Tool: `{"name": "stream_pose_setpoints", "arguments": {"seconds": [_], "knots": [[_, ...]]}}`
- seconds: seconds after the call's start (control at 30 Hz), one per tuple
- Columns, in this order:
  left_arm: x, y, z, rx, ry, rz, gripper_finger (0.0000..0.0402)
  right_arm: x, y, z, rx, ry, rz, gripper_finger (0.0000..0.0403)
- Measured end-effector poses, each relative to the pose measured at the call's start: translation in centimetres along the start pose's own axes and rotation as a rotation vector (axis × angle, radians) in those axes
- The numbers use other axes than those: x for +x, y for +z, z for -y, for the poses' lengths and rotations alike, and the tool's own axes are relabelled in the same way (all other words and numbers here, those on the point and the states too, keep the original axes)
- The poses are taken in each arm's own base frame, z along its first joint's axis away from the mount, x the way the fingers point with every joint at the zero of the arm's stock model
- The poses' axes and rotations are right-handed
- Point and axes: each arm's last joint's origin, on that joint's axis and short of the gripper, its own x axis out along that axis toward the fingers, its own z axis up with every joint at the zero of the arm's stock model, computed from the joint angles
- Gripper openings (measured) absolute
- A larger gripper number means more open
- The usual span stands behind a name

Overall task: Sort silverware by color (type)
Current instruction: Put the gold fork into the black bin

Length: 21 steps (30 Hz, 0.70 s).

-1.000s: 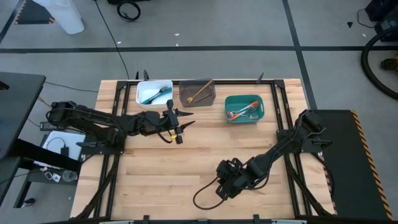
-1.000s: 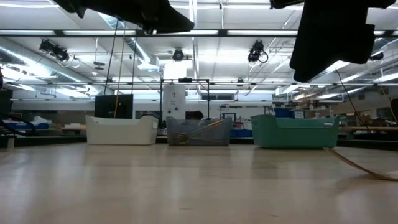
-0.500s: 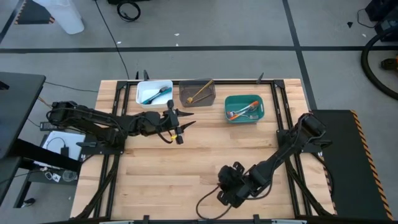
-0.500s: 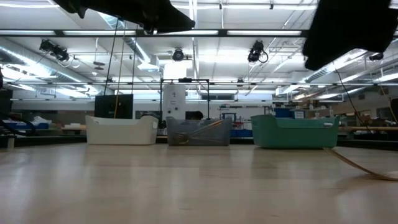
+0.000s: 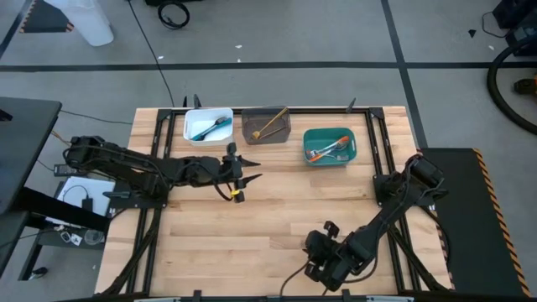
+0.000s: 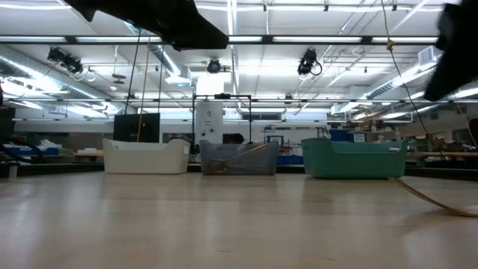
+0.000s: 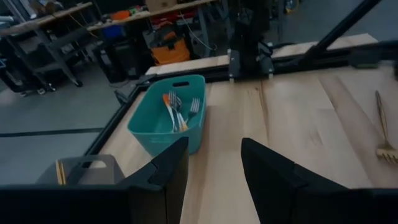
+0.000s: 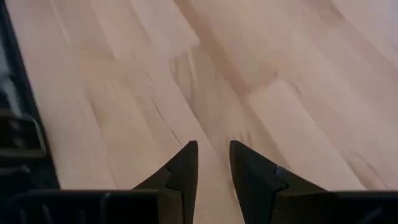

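Note:
My left gripper (image 5: 254, 170) hovers open over the table's middle, short of the bins, empty; its fingers (image 7: 168, 168) point toward the teal bin (image 7: 166, 123). My right gripper (image 5: 319, 267) is low by the near edge, fingers a little apart over bare wood (image 8: 211, 149), holding nothing. A blue fork (image 5: 210, 127) lies in the white bin (image 5: 195, 117), a golden-tan fork (image 5: 270, 123) leans in the grey bin (image 5: 254, 134), and orange forks (image 5: 329, 149) lie in the teal bin (image 5: 312, 137). One more tan fork (image 7: 382, 127) lies flat on the table.
The three bins stand in a row along the far edge (image 6: 146, 157) (image 6: 237, 159) (image 6: 353, 158). Black frame rails (image 5: 382, 143) run along both table sides. Bare wood stretches between the grippers. A tan strip (image 6: 433, 199) lies on the table close to the low camera.
My right gripper has shifted slightly toward the near edge and a little to the right. My left gripper has rolled slightly in place. Neither has taken hold of anything.

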Motion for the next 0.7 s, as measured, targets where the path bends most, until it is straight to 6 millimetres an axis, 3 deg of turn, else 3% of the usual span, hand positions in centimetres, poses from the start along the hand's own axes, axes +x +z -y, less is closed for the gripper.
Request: {"name": "stream_pose_setpoints", "arguments": {"seconds": [0.27,0.7], "knots": [[-0.1,-0.2,0.3,-0.002,-0.015,-0.018,0.0156,-0.9,-2.2,1.0,-0.099,-0.086,-0.122,0.0103],[-0.1,-0.5,0.4,-0.026,-0.018,-0.053,0.0156,1.3,-5.6,2.8,-0.106,-0.029,-0.114,0.0103]]}}
